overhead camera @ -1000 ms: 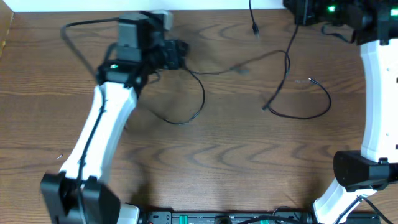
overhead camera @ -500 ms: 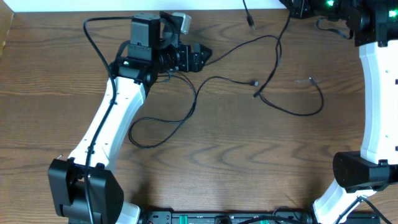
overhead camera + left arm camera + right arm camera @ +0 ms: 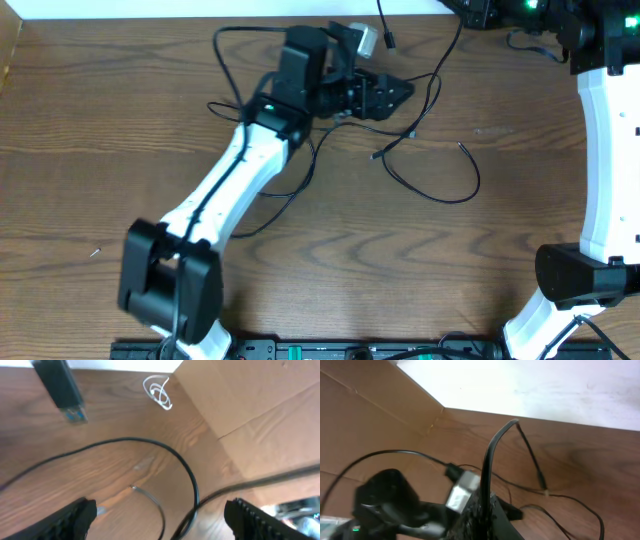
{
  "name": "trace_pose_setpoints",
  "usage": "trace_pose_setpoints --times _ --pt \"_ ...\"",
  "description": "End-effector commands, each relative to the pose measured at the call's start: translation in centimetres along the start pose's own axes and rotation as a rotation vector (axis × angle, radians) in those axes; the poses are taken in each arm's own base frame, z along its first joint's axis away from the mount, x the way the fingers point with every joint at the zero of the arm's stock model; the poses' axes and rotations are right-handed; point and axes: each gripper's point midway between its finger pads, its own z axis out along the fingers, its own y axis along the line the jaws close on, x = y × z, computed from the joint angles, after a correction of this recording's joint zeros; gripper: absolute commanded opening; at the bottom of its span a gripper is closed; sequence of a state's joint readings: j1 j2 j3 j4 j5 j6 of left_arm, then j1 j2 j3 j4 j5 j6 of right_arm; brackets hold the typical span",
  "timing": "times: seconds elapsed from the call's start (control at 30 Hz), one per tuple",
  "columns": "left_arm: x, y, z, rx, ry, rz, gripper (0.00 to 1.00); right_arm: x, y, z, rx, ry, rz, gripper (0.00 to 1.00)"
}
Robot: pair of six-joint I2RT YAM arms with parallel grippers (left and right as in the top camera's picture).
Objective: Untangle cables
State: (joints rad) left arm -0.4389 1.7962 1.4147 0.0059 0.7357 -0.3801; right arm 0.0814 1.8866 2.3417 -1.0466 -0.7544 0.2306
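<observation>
Bright, even light from above falls on the wooden table [image 3: 340,270], leaving only faint shadows. Beyond the table's far edge a white surface [image 3: 545,385] glares. High above the table, the black cable [image 3: 489,460] and the left gripper [image 3: 160,512] fingers [image 3: 75,517] are out of focus.

On the brown wooden table [image 3: 80,150], the long thin black cable [image 3: 125,439] runs from one o'clock down to a loop at three o'clock of centre. The short thin white cable [image 3: 159,392] lies far from that loop, by the cardboard.
</observation>
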Motion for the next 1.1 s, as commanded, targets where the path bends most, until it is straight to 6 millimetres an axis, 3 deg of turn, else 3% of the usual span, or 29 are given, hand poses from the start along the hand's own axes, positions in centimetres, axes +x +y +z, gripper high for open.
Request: trace_pose_setpoints --times 0.0,0.2,0.3,0.43,0.63,0.8,0.87,0.97,1.07 --pt "0.2 0.3 2.3 0.044 -0.006 -0.162 0.87 -0.3 1.3 -1.0 -0.025 -0.014 -0.009 0.01" --pt "-0.9 0.5 4.7 0.124 -0.081 -0.258 0.88 0.2 1.6 -0.7 -0.028 0.002 -0.019 0.01" --pt "0.2 1.0 6.5 0.15 -0.068 -0.312 0.87 0.4 1.6 -0.6 -0.016 0.01 -0.022 0.01" --pt "2.2 0.0 8.1 0.178 -0.014 -0.293 0.87 0.5 1.5 -0.5 -0.008 0.011 -0.024 0.01" --pt "4.4 -2.7 9.3 0.225 0.037 -0.143 0.87 0.7 1.1 -0.5 0.011 0.02 -0.018 0.01" --pt "4.6 -2.5 9.4 0.214 0.043 -0.134 0.84 0.9 1.1 -0.5 0.013 0.025 -0.016 0.01" --pt "4.5 -2.2 9.3 0.211 0.039 -0.136 0.78 0.9 1.1 -0.5 0.013 0.027 -0.015 0.01" --pt "4.6 -2.1 9.3 0.206 0.044 -0.141 0.51 0.9 1.1 -0.5 0.013 0.027 -0.016 0.01" --pt "5.1 -1.7 9.3 0.191 0.062 -0.144 0.35 0.9 1.0 -0.5 0.014 0.026 -0.025 0.01"
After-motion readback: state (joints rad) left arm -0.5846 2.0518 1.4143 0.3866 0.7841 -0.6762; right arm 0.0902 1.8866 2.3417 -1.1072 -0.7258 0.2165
